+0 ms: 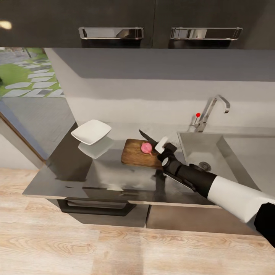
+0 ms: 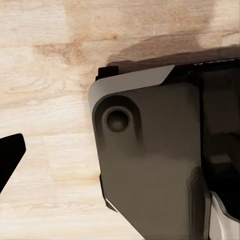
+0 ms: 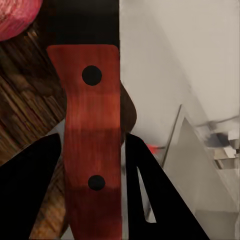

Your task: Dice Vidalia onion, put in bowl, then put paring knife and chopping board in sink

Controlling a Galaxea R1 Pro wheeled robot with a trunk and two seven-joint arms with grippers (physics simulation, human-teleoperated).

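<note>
Dark grey and glossy, the countertop (image 1: 114,179) runs across the middle of the head view, with black upper cabinets (image 1: 114,23) along the top edge and pale wood floor (image 1: 95,248) along the bottom. At centre right of that view the right gripper (image 1: 162,149) is clenched on the paring knife (image 1: 149,139); in the right wrist view its two black fingers (image 3: 30,190) press either side of the red handle (image 3: 90,135), which has two dark rivets, and the dark blade runs on toward the upper part of the frame. The blade tip reaches up and left over the chopping board (image 1: 135,154), close to the onion (image 1: 146,147), a small pinkish lump lying on the board's right half; whether blade and onion touch cannot be told. The board is dark brown with visible grain and lies just left of the sink (image 1: 198,147), whose tap (image 1: 210,110) with a red knob stands at the back. Left of the board, a little apart, sits the white squarish bowl (image 1: 91,131), with bare worktop in front of both. In the left wrist view a black fingertip (image 2: 10,155) of the left gripper shows over the wood floor beside a dark grey part of the robot's body (image 2: 150,165); how that gripper is set cannot be told.
</note>
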